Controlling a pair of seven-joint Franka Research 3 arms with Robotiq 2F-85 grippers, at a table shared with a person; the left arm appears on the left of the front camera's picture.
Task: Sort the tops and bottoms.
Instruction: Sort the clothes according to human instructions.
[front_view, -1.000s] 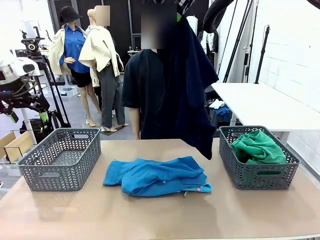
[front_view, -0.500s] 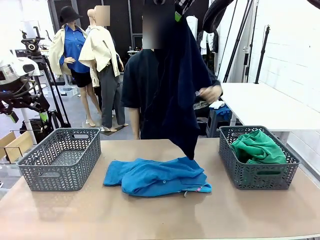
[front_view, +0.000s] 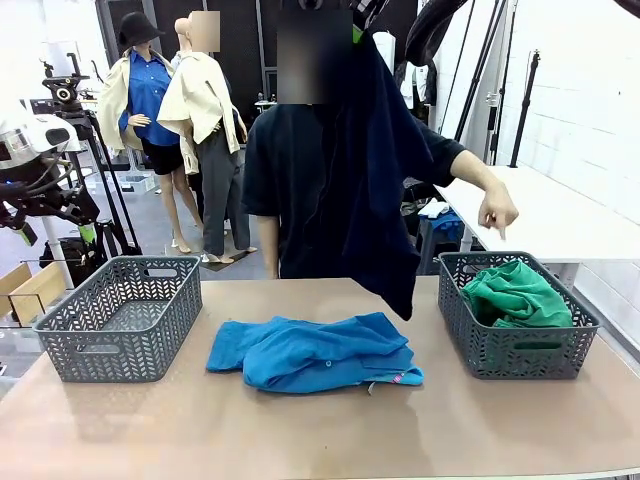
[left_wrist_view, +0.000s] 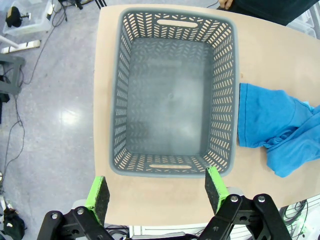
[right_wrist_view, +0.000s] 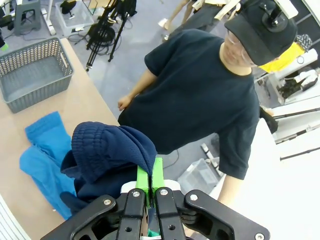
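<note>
A large dark navy pair of bottoms hangs from the picture's upper edge in front of the person, its hem above the table. My right gripper (right_wrist_view: 150, 181) is shut on this navy cloth (right_wrist_view: 110, 152). A bright green top (front_view: 515, 290) lies in the right grey basket (front_view: 455, 320). Other bottoms (front_view: 310, 352) form a blue heap mid-table, with a small pink tag (front_view: 405, 378) at its front right. My left gripper (left_wrist_view: 156, 187) hangs open, its jaws bare, above the left grey basket (left_wrist_view: 227, 100), which has nothing in it; blue cloth (left_wrist_view: 272, 127) lies beside that basket.
The person stands at the far side in a black T-shirt, one hand (front_view: 497, 213) stretched out with a finger pointing down over the right basket. The left basket (front_view: 120, 315) stands at the table's left. My left arm (front_view: 40, 170) hovers at the left, off the table's edge.
The person's hand has moved out to the right and now points down over the right basket. The hanging navy bottoms have swung slightly. My left arm has not moved.
</note>
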